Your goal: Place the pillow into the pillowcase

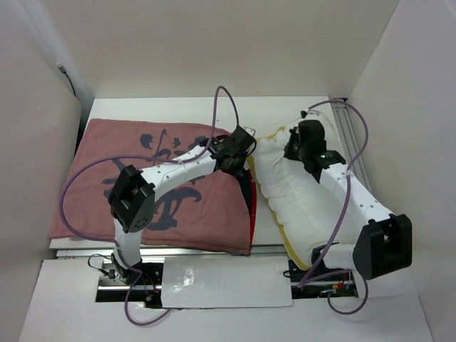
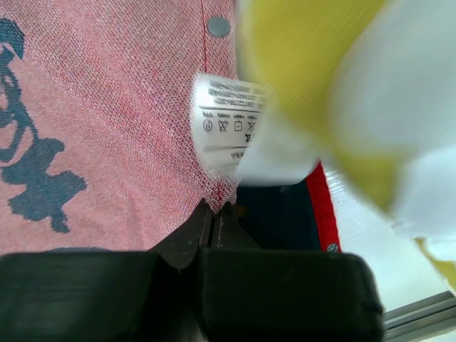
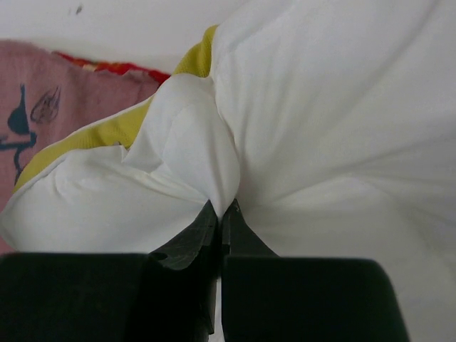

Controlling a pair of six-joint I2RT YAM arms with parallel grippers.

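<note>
The pillowcase (image 1: 142, 178) lies flat on the left of the table, pink face with dark calligraphy up, its red inner edge (image 1: 249, 196) showing along the open right side. The white pillow (image 1: 292, 203) with yellow piping lies right of it, slanting toward the front. My left gripper (image 1: 239, 153) is shut on the pillowcase hem (image 2: 214, 203) at the opening, just below a white care label (image 2: 228, 121). My right gripper (image 1: 296, 149) is shut on a pinched fold of the pillow (image 3: 320, 107) near its far corner. The pillow's corner (image 2: 370, 92) hangs blurred beside the opening.
White walls enclose the table on three sides. An aluminium rail (image 1: 353, 135) runs along the right wall. A white sheet (image 1: 228, 281) covers the mount between the arm bases. A snap button (image 2: 219, 27) sits on the hem, and purple cables loop over both arms.
</note>
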